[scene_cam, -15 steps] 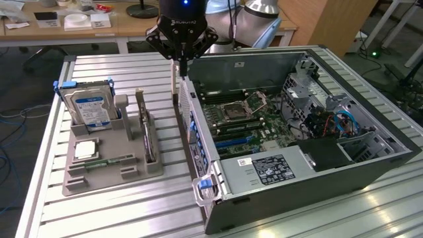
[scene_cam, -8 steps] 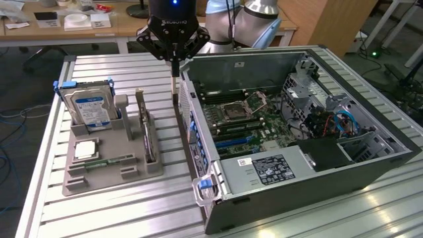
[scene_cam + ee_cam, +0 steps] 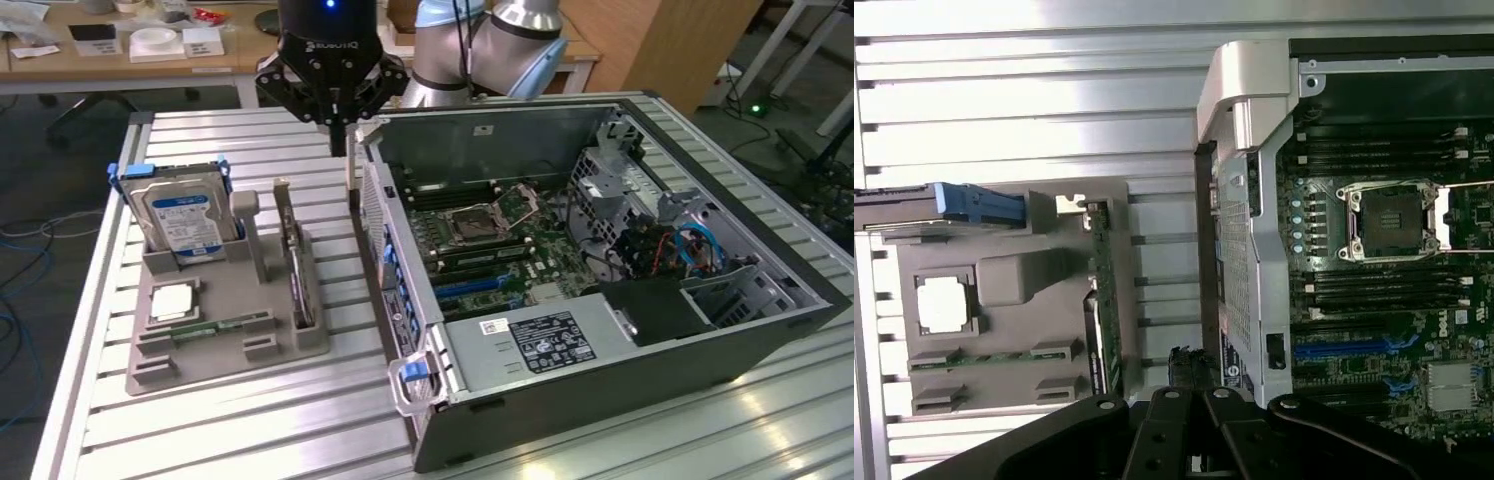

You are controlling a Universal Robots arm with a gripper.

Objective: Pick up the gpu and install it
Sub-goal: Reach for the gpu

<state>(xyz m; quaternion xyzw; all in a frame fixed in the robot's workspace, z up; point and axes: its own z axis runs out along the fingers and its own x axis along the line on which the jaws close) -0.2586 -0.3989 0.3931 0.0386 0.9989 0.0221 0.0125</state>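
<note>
The gpu [image 3: 291,255] stands on edge in a slot of the grey tray [image 3: 227,350], a thin dark card with a pale end bracket on top. In the wrist view the gpu [image 3: 1104,300] shows edge-on with a green board edge. My gripper [image 3: 336,148] hangs shut above the gap between the tray and the open computer case [image 3: 747,330], to the exterior view's right of the gpu and apart from it. I see nothing between the fingers. In the wrist view the gripper [image 3: 1192,385] sits over a thin dark strip that runs along the case's rear wall [image 3: 1244,100].
On the tray [image 3: 1014,275] are also a silver hard drive [image 3: 180,215] with a blue label, a processor [image 3: 171,300] and a green memory stick [image 3: 214,325]. The case lies open with its motherboard [image 3: 494,240] facing up. All stands on a slatted metal table [image 3: 240,430].
</note>
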